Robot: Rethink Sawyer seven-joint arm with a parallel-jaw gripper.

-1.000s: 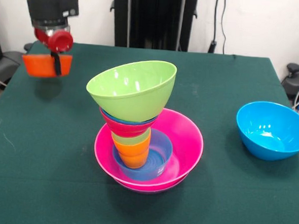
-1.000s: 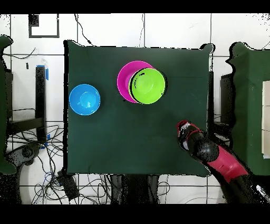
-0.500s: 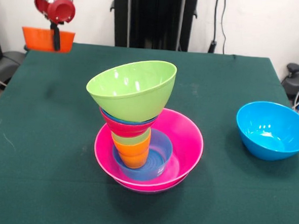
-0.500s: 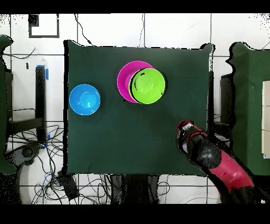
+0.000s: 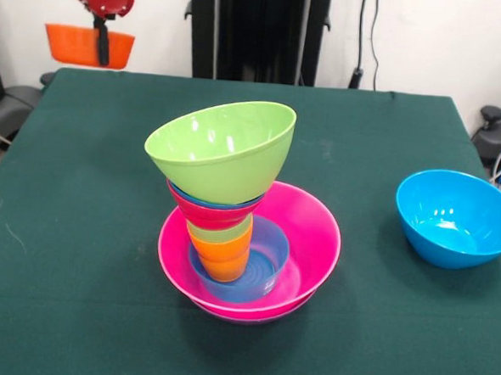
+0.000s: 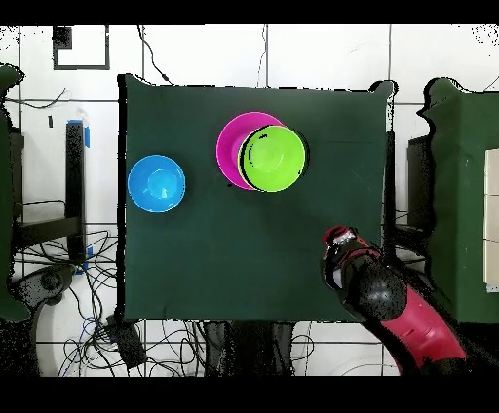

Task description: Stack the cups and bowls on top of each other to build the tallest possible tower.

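Note:
The tower [image 5: 231, 229] stands mid-table: a wide pink bowl [image 5: 307, 242] over a purple one, a light-blue bowl [image 5: 267, 256] inside, then the orange cup [image 5: 222, 258], the light green cup [image 5: 222, 232], a red bowl [image 5: 213, 211] and a tilted lime green bowl [image 5: 223, 148] on top. From overhead the lime green bowl [image 6: 273, 158] covers most of the pink bowl [image 6: 232, 146]. My gripper [image 5: 100, 38] hangs high over the table's far left corner, shut on a small orange bowl [image 5: 76, 45]. In the overhead view the gripper [image 6: 338, 248] is near the table's lower right.
A large sky-blue bowl [image 5: 457, 217] sits alone on the right side of the green table [image 5: 78, 228]; overhead the sky-blue bowl [image 6: 156, 183] is left of the tower. Cables and stands surround the table.
The gripper has risen with the small orange bowl, lifting it well above the table's far left corner. The tower and the sky-blue bowl have not moved.

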